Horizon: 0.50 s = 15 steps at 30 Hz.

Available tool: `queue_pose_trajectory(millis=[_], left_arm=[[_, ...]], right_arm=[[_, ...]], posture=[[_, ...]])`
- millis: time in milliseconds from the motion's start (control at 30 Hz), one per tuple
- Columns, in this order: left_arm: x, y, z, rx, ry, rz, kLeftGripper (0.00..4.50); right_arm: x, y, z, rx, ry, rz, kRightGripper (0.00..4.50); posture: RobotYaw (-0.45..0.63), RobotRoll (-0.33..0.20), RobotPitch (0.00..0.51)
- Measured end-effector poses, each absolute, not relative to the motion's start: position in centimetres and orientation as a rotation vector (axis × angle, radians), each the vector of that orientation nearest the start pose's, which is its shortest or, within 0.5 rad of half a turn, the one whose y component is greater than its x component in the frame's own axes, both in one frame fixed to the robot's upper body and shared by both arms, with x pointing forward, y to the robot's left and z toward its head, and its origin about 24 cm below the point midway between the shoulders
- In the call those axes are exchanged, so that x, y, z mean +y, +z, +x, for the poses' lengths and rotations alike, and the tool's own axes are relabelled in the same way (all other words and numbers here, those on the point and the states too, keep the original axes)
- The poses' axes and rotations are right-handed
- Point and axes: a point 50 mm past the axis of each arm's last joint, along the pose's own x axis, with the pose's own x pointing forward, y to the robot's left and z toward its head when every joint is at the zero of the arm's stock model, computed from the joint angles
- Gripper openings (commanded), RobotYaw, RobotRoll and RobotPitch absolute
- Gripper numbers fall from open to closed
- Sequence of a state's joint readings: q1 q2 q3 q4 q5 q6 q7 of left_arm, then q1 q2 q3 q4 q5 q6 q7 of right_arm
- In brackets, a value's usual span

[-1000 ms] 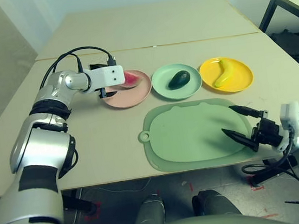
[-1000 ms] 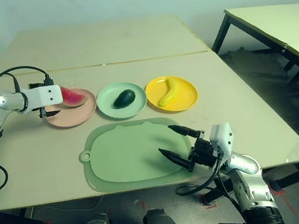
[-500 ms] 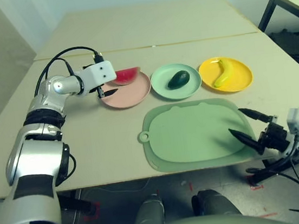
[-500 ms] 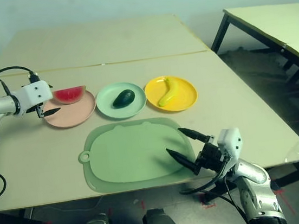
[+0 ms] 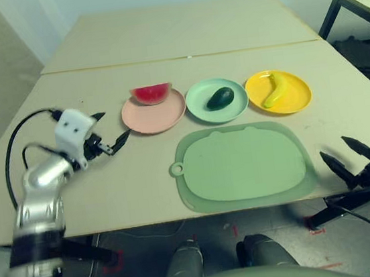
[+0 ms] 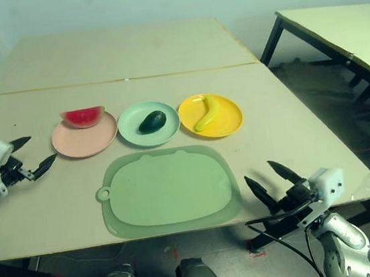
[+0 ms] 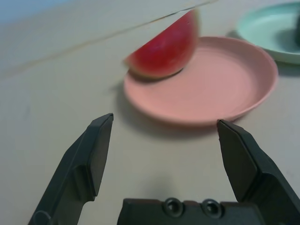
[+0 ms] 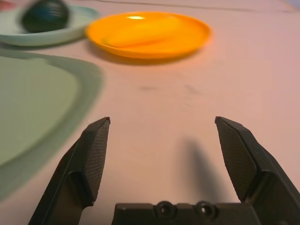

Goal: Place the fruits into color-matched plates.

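The left gripper is spread wide and holds nothing, low over the bare table just beside the pink plate, where the watermelon wedge sits on the far rim. The right gripper gapes just as wide and empty at the table's near right edge, beside the green mat. Beyond the mat, the avocado lies in the mint plate and the banana in the yellow plate

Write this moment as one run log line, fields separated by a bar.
watermelon on pink plate | avocado on green plate | banana on yellow plate | left gripper open, empty | right gripper open, empty
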<state>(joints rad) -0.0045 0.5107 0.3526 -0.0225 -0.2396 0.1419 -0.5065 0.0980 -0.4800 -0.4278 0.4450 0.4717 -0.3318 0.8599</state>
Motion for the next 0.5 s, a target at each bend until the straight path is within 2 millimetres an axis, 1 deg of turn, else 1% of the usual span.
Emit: queue_pose_trajectory(millis=[100, 200, 333, 500], left_arm=[[28.5, 8.4, 23.3, 0.066, -0.118, 0.174, 4.46], [27.8, 7.2, 22.6, 0.098, -0.107, 0.164, 4.46], [26.4, 5.5, 22.1, 0.139, -0.106, 0.133, 4.46], [26.1, 5.7, 22.2, 0.126, -0.105, 0.135, 4.46]], right_arm=[[-32.2, 3.1, 20.2, -0.028, 0.228, -0.033, 4.5], [-32.7, 2.8, 20.6, -0.017, 0.192, -0.03, 4.5], [-33.9, 2.8, 20.6, -0.008, 0.159, -0.049, 4.5], [-34.2, 3.1, 21.1, -0.029, 0.148, -0.066, 4.5]], posture=[[0.12, 0.0, 0.098], [0.12, 0.0, 0.097], [0.12, 0.0, 0.097], [0.12, 0.0, 0.1]])
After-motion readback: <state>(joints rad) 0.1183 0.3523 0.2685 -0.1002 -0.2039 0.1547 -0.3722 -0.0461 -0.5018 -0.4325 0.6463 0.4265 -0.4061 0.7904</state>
